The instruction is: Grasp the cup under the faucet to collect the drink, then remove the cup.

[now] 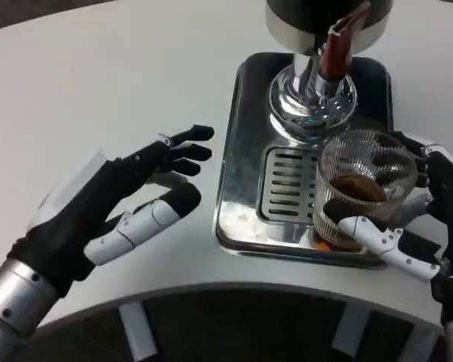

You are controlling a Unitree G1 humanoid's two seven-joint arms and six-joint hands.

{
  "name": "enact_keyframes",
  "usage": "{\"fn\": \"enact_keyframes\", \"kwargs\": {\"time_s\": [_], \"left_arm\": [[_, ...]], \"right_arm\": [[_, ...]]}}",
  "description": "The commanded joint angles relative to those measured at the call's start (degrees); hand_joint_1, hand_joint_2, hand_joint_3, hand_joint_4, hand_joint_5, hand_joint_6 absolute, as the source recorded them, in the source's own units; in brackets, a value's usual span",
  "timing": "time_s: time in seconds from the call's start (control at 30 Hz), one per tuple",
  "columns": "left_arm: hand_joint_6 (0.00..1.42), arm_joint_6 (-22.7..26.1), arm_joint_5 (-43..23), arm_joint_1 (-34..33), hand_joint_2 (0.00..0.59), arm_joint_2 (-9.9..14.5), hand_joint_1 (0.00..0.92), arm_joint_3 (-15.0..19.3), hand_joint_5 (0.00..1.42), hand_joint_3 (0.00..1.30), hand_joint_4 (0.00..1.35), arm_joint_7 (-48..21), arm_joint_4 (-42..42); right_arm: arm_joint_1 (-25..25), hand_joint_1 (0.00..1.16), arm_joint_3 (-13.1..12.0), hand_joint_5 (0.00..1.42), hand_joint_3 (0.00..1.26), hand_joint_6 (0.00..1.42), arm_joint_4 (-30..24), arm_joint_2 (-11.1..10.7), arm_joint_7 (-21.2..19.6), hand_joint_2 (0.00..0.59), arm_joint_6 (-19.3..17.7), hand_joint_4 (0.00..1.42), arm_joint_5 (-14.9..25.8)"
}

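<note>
White table bears a steel drip tray with a slotted grate; above it – the chrome faucet. Left hand hovers, fingers spread, empty. Right hand wraps the ribbed glass cup – brown drink inside – above the tray.

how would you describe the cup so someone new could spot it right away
Find the metal drip tray on the white table, below the chrome faucet. The cup is above its right front, held by the right hand. It alone is clear ribbed glass, with brown drink inside.
</note>
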Motion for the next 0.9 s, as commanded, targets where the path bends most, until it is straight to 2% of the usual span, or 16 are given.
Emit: {"fn": "enact_keyframes", "kwargs": {"time_s": [0.03,0.27,0.4,0.6,0.9], "left_arm": [[0.3,-1.0,3.52,1.96,0.097,1.1,0.0,-1.27,0.23,0.2,0.19,0.65,-0.31],[0.23,-1.43,7.84,2.82,0.096,2.22,0.0,-1.31,0.15,0.16,0.11,1.16,-2.31],[0.21,-1.37,10.33,3.34,0.097,3.78,0.0,-0.31,0.11,0.14,0.09,1.5,-3.89],[0.15,-0.29,14.05,4.79,0.097,6.79,0.0,1.05,0.02,0.09,0.0,0.84,-8.01],[0.13,-0.63,12.32,7.72,0.091,9.59,0.0,4.07,0.0,0.07,0.0,-1.25,-12.4]], "right_arm": [[1.64,0.82,0.96,0.88,0.68,0.94,-4.26,0.22,0.53,0.225,-2.59,0.75,-0.26],[4.9,0.82,3.21,0.9,0.69,0.96,-7.95,0.17,2.61,0.223,-2.39,0.76,-0.64],[7.13,0.82,5.35,0.91,0.7,0.97,-10.11,0.06,3.98,0.223,-2.78,0.76,-0.92],[8.54,0.82,7.01,0.92,0.71,0.98,-12.74,0.14,5.62,0.223,-2.48,0.78,-1.29],[8.36,0.82,8.56,0.93,0.72,1.0,-14.28,0.3,7.44,0.223,-1.74,0.79,-1.23]]}}
